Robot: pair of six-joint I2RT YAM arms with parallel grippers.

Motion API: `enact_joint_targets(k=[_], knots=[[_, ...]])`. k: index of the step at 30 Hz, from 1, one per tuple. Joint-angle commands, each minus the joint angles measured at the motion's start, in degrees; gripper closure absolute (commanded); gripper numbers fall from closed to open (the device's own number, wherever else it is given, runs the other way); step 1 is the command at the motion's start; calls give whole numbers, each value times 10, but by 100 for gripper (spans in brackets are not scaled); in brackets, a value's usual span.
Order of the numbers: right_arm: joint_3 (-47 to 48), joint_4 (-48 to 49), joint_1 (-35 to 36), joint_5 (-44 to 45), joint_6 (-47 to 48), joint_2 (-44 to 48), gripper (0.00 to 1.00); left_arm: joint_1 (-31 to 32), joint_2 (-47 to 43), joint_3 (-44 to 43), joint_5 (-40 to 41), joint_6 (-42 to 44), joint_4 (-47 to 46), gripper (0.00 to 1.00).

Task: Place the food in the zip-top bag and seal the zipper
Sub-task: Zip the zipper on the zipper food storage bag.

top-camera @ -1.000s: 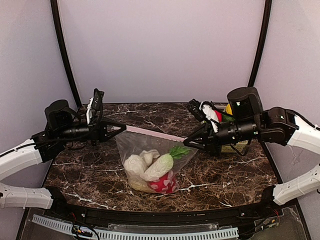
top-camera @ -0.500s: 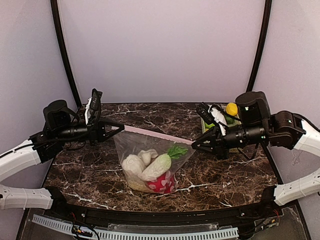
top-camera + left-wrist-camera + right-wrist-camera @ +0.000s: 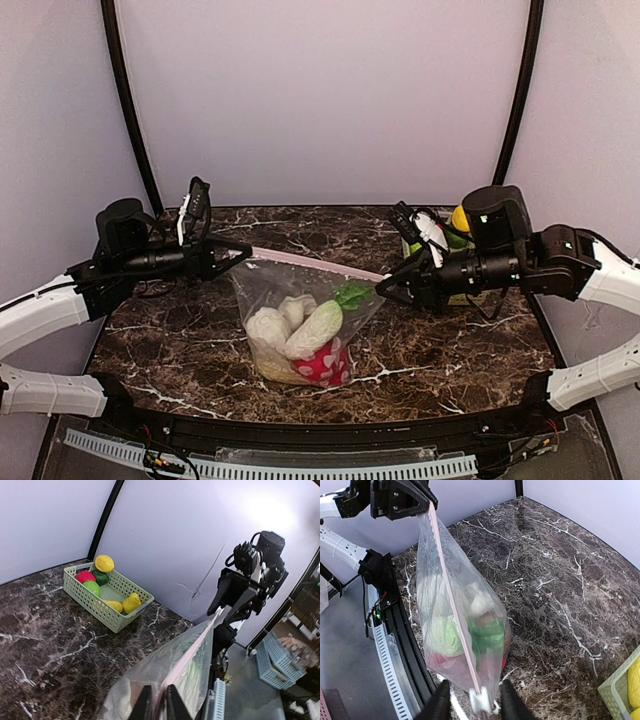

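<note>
The zip-top bag (image 3: 262,292) hangs over the table between both grippers, its bottom resting on the marble. Inside are the food pieces: pale cabbage (image 3: 268,328), white radish (image 3: 315,328) with green top, and a red white-spotted piece (image 3: 325,366). The pink zipper (image 3: 315,263) runs straight between the grippers. My left gripper (image 3: 160,705) is shut on the strip's left end. My right gripper (image 3: 476,695) is at the right end; the white slider tab (image 3: 481,700) sits between its fingers with a gap on each side.
A light green mesh basket (image 3: 100,607) with yellow, red and green toy foods stands at the back right, behind my right arm (image 3: 500,262); its corner shows in the right wrist view (image 3: 620,692). Dark marble table (image 3: 170,350), black front rail.
My right gripper drew rightward along the zipper, then eased back slightly left. The bag and food shifted a little. The left gripper held its end nearly still.
</note>
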State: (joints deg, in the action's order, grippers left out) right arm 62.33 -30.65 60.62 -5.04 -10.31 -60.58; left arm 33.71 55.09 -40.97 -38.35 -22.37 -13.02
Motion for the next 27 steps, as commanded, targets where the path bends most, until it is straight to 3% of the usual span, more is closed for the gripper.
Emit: enact_joint_targets(k=[1, 2, 5, 9, 13, 27], knots=[[0, 42, -7, 6, -12, -20, 43, -7, 2, -17, 0, -6, -9, 79], [1, 45, -6, 6, -14, -23, 34, -7, 2, -22, 2, -5, -5, 60], [9, 49, -6, 28, -24, -27, 19, -7, 2, -34, 15, 6, 27, 29], [19, 41, -6, 90, -44, -20, 4, -8, -9, -43, 50, 22, 63, 12], [23, 31, -21, 135, -62, -5, 1, -15, -11, -56, 82, 36, 110, 6], [-23, 13, -172, 96, -104, 73, 1, -94, -52, -96, 117, 100, 280, 1]])
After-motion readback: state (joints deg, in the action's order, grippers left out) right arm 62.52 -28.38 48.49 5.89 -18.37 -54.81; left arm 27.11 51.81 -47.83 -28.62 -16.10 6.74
